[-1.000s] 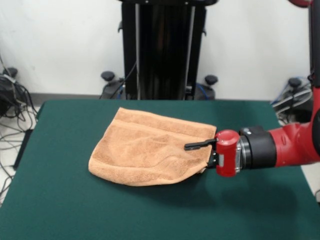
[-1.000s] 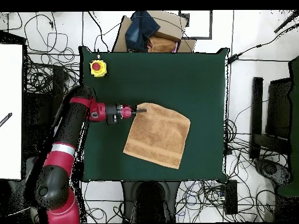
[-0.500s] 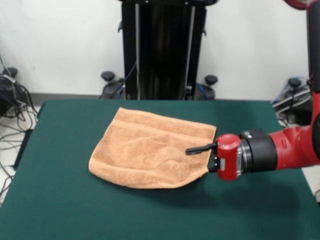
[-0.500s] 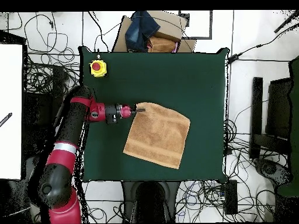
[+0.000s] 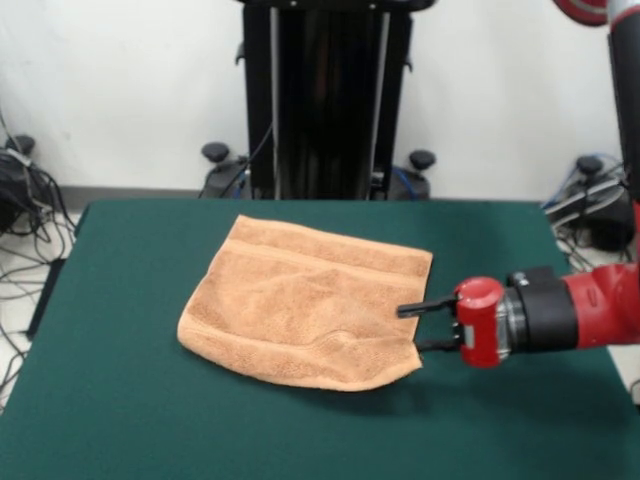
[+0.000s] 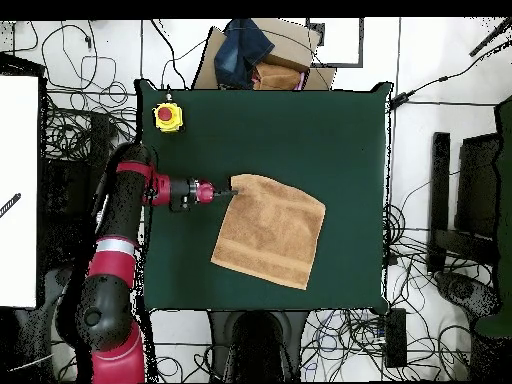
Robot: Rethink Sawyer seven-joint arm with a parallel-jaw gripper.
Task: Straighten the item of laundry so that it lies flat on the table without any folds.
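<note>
Open green worktop (image 6: 340,130) on every side of the towel (image 6: 270,230): broad bare strips along the far and right edges in the overhead view, a narrower strip toward the robot's base. Only 1 fixed obstacle on the surface: a yellow box with a red button (image 6: 167,116) in a corner, well apart from the towel. Beside the towel's corner, the hand (image 5: 418,327) and its horizontal red arm (image 6: 150,190), low over the worktop, 2 black fingers (image 5: 425,305) spread, blocking passage on that side.
</note>
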